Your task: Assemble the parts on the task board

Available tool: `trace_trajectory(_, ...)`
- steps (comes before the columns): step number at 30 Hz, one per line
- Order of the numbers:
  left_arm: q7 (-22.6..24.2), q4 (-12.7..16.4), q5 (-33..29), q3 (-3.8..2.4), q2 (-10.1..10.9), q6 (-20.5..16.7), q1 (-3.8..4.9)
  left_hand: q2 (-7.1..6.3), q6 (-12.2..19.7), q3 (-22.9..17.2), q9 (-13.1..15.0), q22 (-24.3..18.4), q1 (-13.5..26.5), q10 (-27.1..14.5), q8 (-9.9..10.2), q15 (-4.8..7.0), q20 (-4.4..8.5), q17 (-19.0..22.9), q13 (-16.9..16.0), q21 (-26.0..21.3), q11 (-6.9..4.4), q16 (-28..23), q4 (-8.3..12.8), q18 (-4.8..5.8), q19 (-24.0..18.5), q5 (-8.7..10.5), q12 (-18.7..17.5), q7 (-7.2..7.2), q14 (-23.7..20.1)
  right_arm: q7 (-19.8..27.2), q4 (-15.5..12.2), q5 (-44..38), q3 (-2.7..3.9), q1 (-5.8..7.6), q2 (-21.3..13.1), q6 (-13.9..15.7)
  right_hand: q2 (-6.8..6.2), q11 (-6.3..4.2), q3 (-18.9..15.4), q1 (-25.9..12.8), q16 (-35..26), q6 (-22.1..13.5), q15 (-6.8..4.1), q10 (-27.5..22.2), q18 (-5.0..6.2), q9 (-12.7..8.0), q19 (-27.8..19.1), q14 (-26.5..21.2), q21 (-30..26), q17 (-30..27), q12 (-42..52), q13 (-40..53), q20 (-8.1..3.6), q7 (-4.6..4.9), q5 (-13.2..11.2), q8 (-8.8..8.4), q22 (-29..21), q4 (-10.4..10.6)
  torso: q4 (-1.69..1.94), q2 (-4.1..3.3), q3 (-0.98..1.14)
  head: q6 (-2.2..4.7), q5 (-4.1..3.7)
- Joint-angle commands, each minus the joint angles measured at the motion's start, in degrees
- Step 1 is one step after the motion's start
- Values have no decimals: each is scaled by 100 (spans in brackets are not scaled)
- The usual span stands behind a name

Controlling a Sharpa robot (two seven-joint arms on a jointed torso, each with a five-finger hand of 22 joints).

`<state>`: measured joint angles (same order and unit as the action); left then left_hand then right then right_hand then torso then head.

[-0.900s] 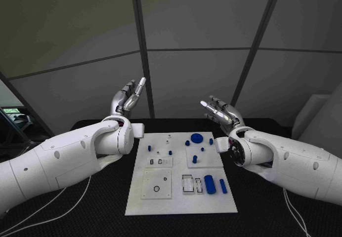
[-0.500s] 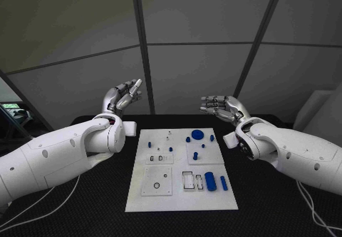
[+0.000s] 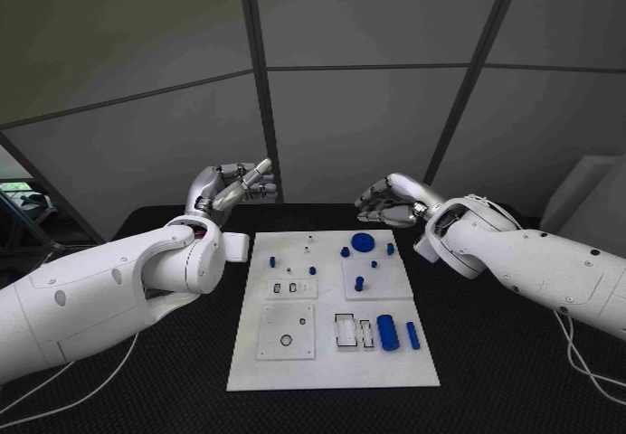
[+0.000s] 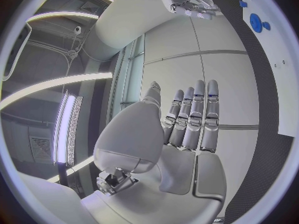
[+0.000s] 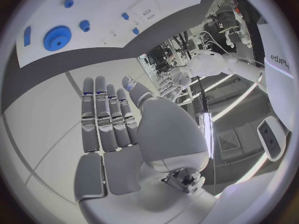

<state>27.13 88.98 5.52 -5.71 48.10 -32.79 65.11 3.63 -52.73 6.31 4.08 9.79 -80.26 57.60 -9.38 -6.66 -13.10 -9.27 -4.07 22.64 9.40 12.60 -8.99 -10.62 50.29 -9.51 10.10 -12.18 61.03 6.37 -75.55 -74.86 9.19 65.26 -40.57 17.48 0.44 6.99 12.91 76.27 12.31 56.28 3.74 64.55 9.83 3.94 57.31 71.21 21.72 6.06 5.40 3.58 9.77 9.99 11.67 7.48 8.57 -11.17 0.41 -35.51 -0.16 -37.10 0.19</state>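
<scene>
While both arms have swung lower toward the task board point(image 3: 333, 371), the left hand point(image 3: 235, 188) and right hand point(image 3: 389, 201), fingers straight and empty, hover beyond its far edge; the parts point(image 3: 386, 331) lie untouched on it, so assembly hasn't begun.

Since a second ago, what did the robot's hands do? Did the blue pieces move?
Both hands came down and tipped forward toward the far end of the task board. The left hand and the right hand hold nothing and touch nothing. The blue parts, like the round disc, lie where they were.
</scene>
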Motion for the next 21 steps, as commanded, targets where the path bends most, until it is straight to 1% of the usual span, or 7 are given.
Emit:
trace_trajectory(1,44,181,173,-2,79,282,1,-2,-47,8,-10,-5,-72,61,6,-8,-3,-24,2,19,-11,-48,53,7,56,4,-49,9,53,-599,14,-1502,6,69,53,-568,-280,-201,91,-76,819,409,-364,482,58,-6,990,1439,1065,540,-169,17,-470,-115,213,-76,529,-14,45,-187,-30,26,-39)
trace_trajectory(5,63,340,180,-2,141,316,-11,-7,-61,8,-15,-7,-98,79,21,-3,3,-38,6,21,-17,-70,72,8,74,3,-71,16,72,-785,71,-1910,6,103,125,-767,-359,-235,182,-170,1660,406,-399,418,51,-9,1124,1520,1563,1078,-176,22,-531,-140,183,-196,825,66,84,-290,-54,23,-75)
trace_trajectory(8,62,436,182,-2,176,344,-28,-8,-63,9,-16,-8,-101,81,24,-2,4,-41,6,21,-17,-74,74,8,77,4,-75,16,74,-898,116,-2145,5,117,179,-877,-454,-239,285,-232,2459,360,-390,252,55,-4,1182,1431,1969,1574,-145,32,-531,-140,157,-308,1074,141,109,-369,-59,25,-94)
trace_trajectory(9,61,469,182,-2,188,350,-35,-8,-63,9,-16,-8,-101,81,24,-2,4,-41,6,21,-17,-74,74,8,77,4,-75,16,74,-928,125,-2202,5,120,193,-900,-461,-208,297,-243,2584,352,-395,194,51,-5,1175,1477,2013,1672,-174,23,-523,-148,158,-320,1102,156,114,-392,-60,25,-101)
trace_trajectory(13,47,545,183,-2,214,373,-56,-13,-63,15,-20,-8,-102,81,36,-3,6,-47,10,24,-15,-92,76,9,88,5,-93,14,77,-1027,152,-2390,5,134,242,-995,-530,-193,376,-256,3751,299,-376,100,56,-5,1163,1527,2366,2855,-168,31,-504,-150,155,-363,1331,231,143,-490,-65,41,-131)
trace_trajectory(15,41,566,183,-2,218,382,-63,-15,-63,19,-22,-9,-100,80,45,-5,7,-50,12,24,-13,-106,77,10,94,6,-105,13,73,-1063,173,-2445,5,142,268,-1073,-561,-186,404,-257,4048,277,-375,74,39,-4,1161,1499,2574,3153,-165,35,-495,-151,151,-366,1538,264,155,-520,-68,37,-140)
trace_trajectory(21,29,649,183,-3,234,405,-72,-14,-65,30,-27,-13,-98,82,73,-15,5,-58,17,23,-7,-166,77,14,107,6,-144,8,45,-1175,202,-2605,5,160,328,-1321,-605,-179,456,-223,4534,158,-358,-51,-41,-9,1255,1436,3185,3645,-173,32,-471,-182,156,-375,2258,334,182,-628,-79,50,-173)
